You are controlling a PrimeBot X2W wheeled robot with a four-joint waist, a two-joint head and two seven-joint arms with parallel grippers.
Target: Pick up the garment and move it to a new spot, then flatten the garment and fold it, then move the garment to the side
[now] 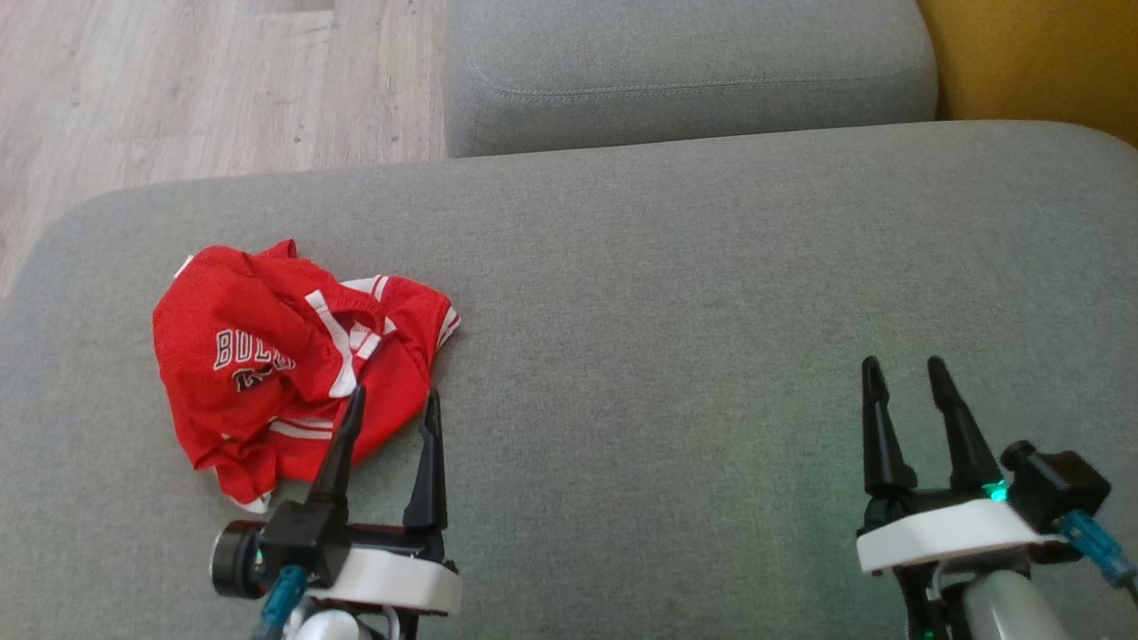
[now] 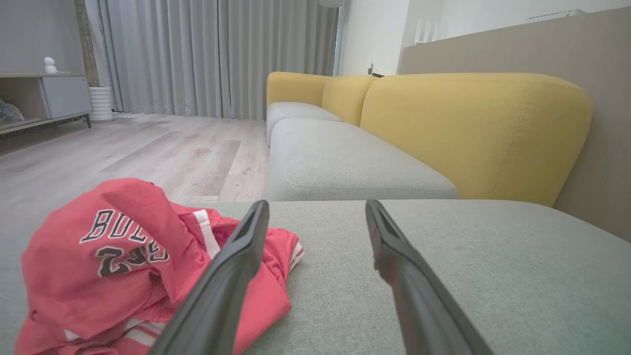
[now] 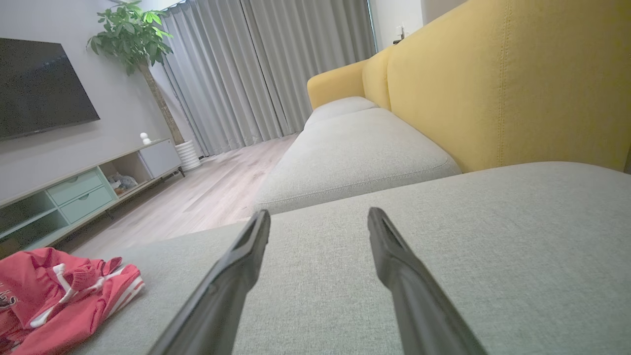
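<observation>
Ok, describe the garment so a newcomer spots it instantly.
Find the wide grey cushion before the robot. On its left side, by the left gripper, lies the garment: a crumpled red jersey with white stripes and lettering, vivid against the plain grey.

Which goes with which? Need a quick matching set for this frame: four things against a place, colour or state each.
Things:
1. garment
2. left gripper
3. right gripper
4. sofa backrest

Descriptions:
a. yellow, upright
b. open, over a bare stretch of the grey cushion, far from the red fabric
c. red, crumpled in a heap, not yet flattened
d. open, right next to the red fabric

Pairs: 1-c, 2-d, 3-b, 4-a
</observation>
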